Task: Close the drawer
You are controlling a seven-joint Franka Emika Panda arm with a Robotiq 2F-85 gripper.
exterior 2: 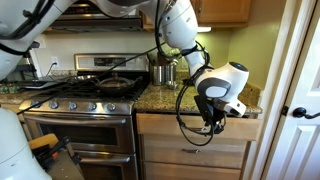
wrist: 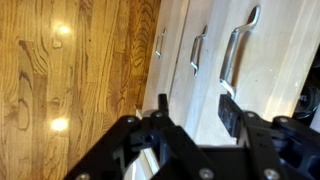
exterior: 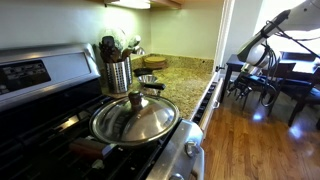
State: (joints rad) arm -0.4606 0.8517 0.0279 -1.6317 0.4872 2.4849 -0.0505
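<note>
gripper at the drawer front, jaws apart and empty

in an exterior view the gripper (exterior 2: 213, 122) hangs just in front of the drawer (exterior 2: 168, 126), the wide pale front under the countertop (exterior 2: 160, 98) beside the stove (exterior 2: 80, 110). the front runs sideways along the cabinet, so the push should go straight in, square to it. the wrist view looks down past the spread fingers (wrist: 232, 112) at a long handle (wrist: 240, 45). how far the drawer stands out i cannot tell.

Granite countertop (exterior: 185, 78), steel stove (exterior 2: 80, 110), wood floor (wrist: 70, 80), dining table (exterior: 285, 75)
</note>
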